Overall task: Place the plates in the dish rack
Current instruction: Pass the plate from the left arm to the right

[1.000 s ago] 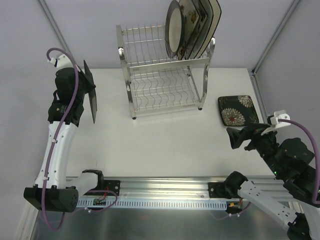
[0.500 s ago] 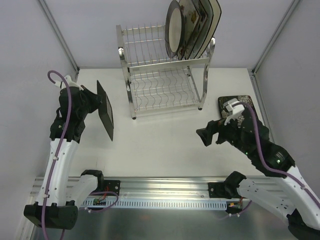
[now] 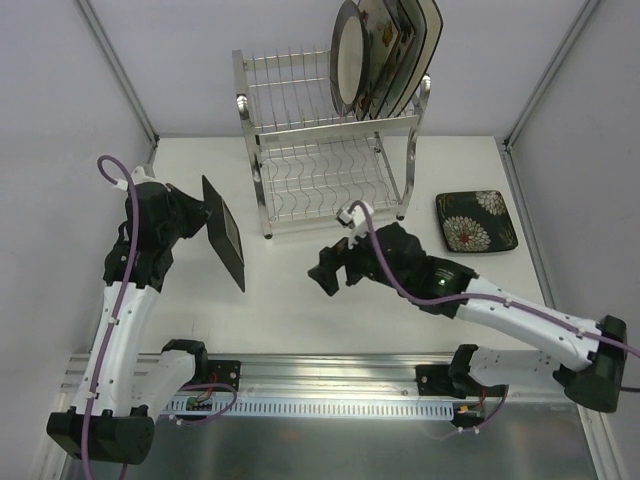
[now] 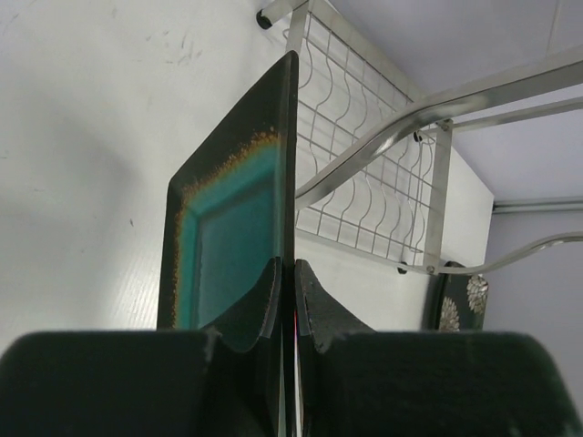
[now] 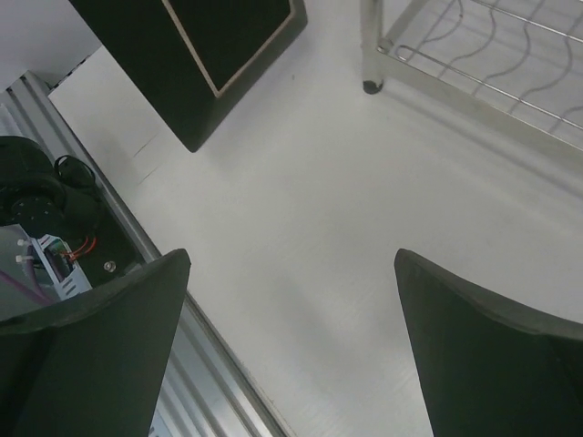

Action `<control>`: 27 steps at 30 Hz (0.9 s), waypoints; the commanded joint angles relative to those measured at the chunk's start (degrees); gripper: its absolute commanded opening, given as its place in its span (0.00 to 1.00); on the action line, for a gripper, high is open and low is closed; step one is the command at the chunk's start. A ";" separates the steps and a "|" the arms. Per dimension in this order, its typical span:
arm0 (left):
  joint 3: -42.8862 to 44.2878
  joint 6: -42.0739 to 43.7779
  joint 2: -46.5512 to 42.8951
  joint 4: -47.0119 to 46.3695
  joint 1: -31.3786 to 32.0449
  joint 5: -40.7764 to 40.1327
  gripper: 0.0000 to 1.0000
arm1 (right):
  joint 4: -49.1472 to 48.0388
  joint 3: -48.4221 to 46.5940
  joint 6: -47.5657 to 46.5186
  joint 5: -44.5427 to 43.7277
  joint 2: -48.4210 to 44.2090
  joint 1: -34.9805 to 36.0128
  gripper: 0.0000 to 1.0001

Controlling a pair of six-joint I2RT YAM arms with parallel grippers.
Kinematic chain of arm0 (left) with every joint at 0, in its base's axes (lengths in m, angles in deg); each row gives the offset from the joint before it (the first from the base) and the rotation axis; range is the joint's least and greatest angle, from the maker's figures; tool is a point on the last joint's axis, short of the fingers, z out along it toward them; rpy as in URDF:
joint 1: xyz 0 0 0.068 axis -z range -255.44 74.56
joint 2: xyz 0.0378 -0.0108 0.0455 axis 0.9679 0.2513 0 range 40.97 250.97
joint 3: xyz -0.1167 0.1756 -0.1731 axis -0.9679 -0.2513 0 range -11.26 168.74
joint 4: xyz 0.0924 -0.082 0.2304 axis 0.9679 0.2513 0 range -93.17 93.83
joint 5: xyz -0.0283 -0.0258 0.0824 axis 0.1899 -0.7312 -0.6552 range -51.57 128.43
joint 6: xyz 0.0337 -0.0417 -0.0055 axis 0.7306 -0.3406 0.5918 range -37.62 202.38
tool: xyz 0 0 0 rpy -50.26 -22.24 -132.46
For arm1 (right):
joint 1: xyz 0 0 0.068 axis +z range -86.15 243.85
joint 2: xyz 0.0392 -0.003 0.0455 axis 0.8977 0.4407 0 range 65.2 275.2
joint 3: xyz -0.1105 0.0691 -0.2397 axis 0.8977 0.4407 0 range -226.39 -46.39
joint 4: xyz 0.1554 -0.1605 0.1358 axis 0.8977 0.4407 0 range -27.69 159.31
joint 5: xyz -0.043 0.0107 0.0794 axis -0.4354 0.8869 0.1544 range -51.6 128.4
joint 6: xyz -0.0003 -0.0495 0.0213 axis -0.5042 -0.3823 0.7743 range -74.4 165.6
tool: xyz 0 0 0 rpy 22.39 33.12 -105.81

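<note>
Your left claw (image 3: 203,214) is clamped on one edge of the black-and-teal plate (image 3: 226,248) in the overhead view. It's holding the plate on edge and tilted over the table (image 3: 290,310), left of the dish rack (image 3: 330,175). Your right claw (image 3: 325,272) is spread wide with nothing in it, raised in front of the rack and facing that plate. A row of plates (image 3: 385,50) stands upright at the right end of the top tier, and a dark flowered plate (image 3: 476,220) lies flat on the table right of the rack.

On your left wrist view, the left claw (image 4: 285,273) pinches the plate's rim, teal face (image 4: 228,246) on the left. The rack (image 4: 364,182) sits beyond, and the flowered plate (image 4: 455,302) peeks past it.

On your right wrist view, the right claw (image 5: 291,282) gapes over bare table (image 5: 301,200). The held plate's dark underside (image 5: 137,55) is top left and a rack post (image 5: 372,45) top right.
</note>
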 commanded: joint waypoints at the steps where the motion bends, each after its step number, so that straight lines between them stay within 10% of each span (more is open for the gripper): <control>1: 3.54 -7.25 -1.62 -9.54 0.76 1.06 0.00 | -14.79 -4.56 -2.51 -4.53 5.99 4.05 1.00; 12: 7.93 -7.62 1.20 -7.43 4.71 -3.22 0.00 | -30.10 -17.39 -9.72 -8.75 31.40 11.97 1.00; 27: 10.93 -8.40 0.67 -5.67 5.15 -4.65 0.00 | -41.78 -18.45 -16.66 -17.52 40.99 15.75 0.99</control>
